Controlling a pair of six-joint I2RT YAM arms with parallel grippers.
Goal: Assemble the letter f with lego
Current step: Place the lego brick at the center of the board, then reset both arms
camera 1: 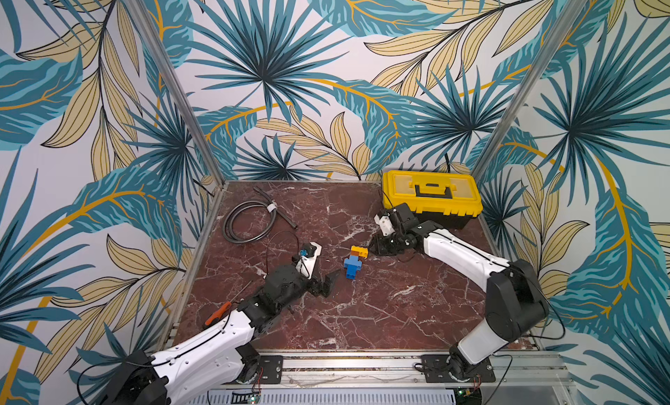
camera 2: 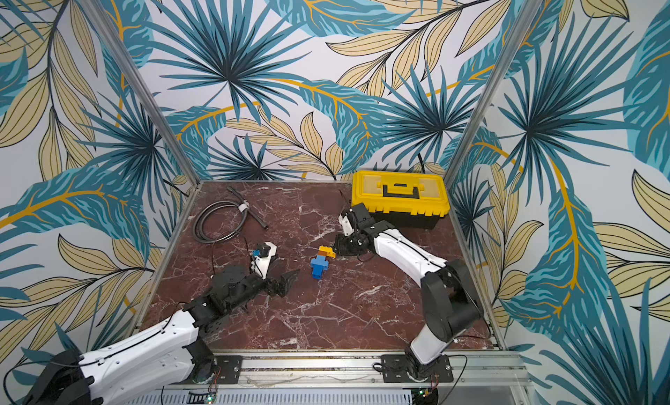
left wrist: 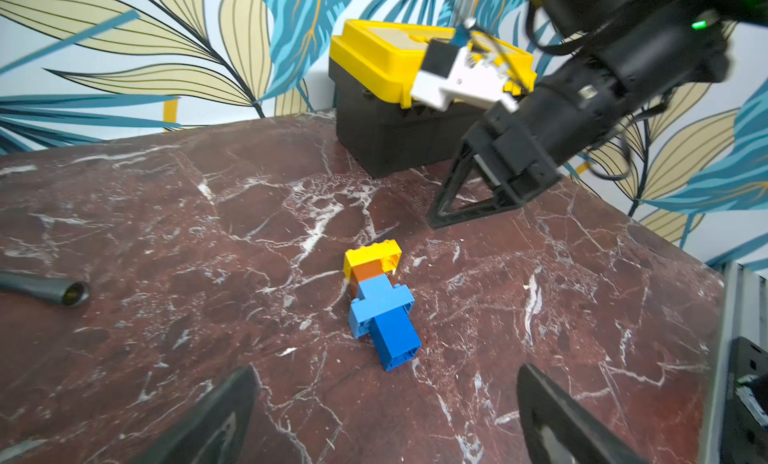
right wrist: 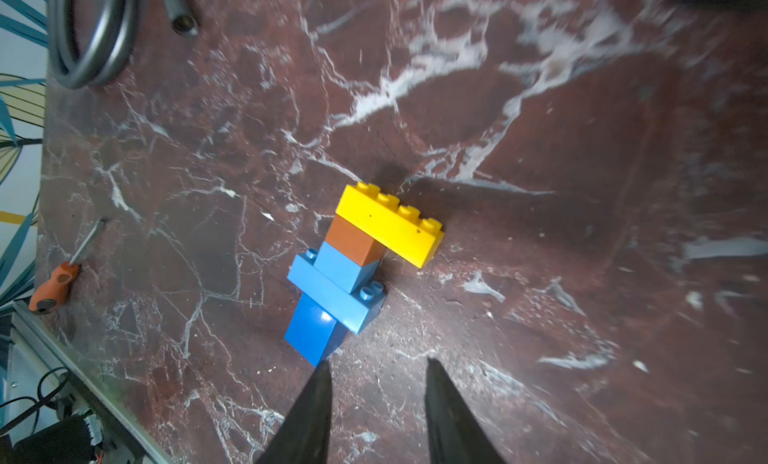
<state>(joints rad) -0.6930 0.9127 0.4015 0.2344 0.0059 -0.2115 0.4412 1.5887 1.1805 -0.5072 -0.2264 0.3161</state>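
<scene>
The letter f (camera 1: 354,262) lies flat on the marble table (camera 1: 417,312), seen in both top views, its lego bricks joined. The right wrist view shows its yellow bar (right wrist: 390,229), orange piece (right wrist: 353,243), blue crossbar (right wrist: 332,295) and blue stem (right wrist: 311,333). My right gripper (right wrist: 378,362) is open and empty, a short way to the right of the yellow end (camera 1: 377,245), not touching it. Left of the stem's foot, my left gripper (camera 1: 331,281) is wide open, its fingers (left wrist: 216,420) holding nothing, with the letter f (left wrist: 380,304) ahead of them.
A yellow toolbox (camera 1: 431,196) stands at the back right, just behind the right wrist. A coiled grey hose (camera 1: 250,218) lies at the back left. An orange-handled screwdriver (camera 1: 217,312) rests at the left edge beside the left arm.
</scene>
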